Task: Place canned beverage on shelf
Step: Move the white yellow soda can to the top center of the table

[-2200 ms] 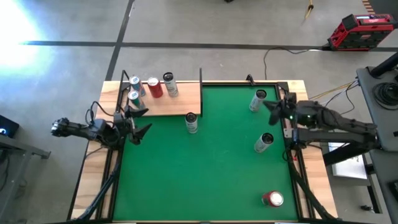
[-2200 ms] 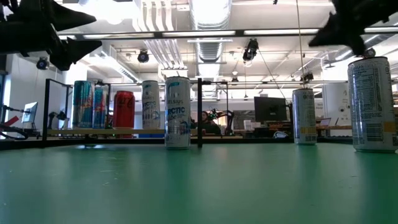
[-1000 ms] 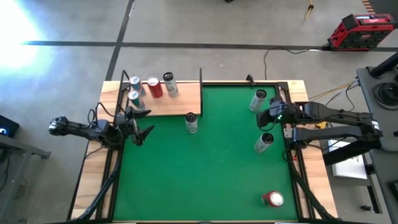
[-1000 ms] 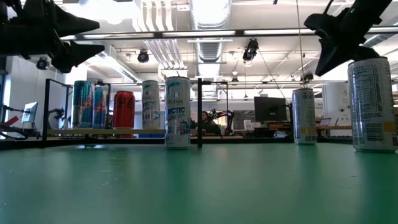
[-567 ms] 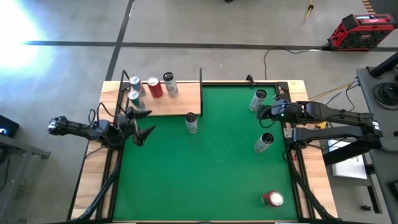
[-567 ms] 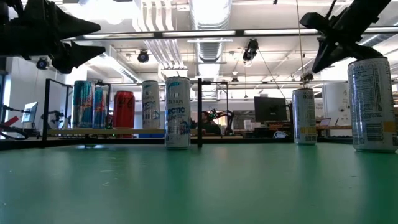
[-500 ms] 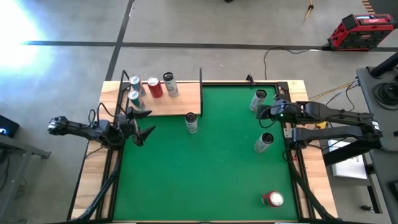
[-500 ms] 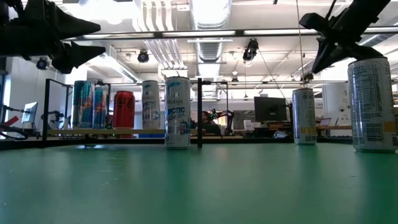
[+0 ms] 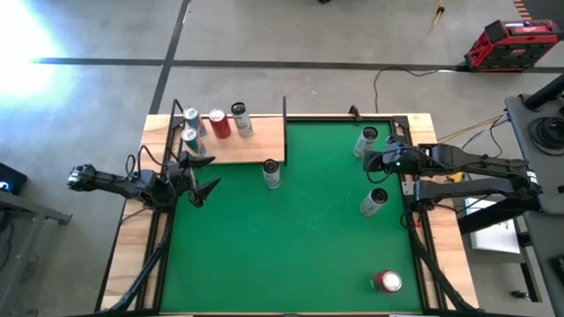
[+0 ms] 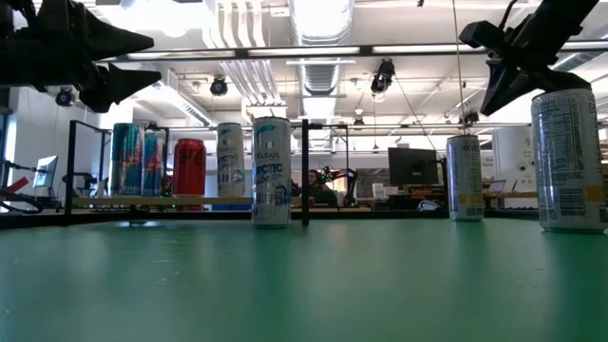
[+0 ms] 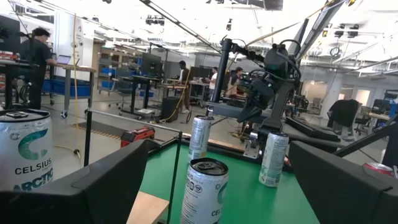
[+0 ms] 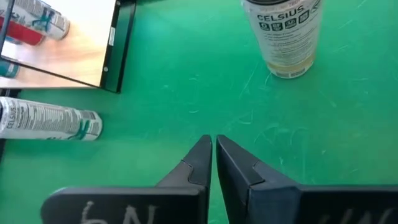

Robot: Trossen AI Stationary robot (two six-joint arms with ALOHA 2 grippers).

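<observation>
High view: right gripper (image 9: pixel 372 161) tilted downward almost in place over the last two seconds, now hovering clenched and empty above the green mat (image 9: pixel 291 246), between the far can (image 9: pixel 365 141) and the near can (image 9: pixel 374 202); a pick seems next; shelf (image 9: pixel 238 141) well apart at far left, already carrying four cans.

Low view: right gripper (image 10: pixel 494 66) raised above can height.

Left wrist view: left gripper (image 11: pixel 205 186) spread, idle beside the shelf.

Right wrist view: fingertips (image 12: pixel 205 149) pressed together, far can (image 12: pixel 283 34) just ahead, untouched.
</observation>
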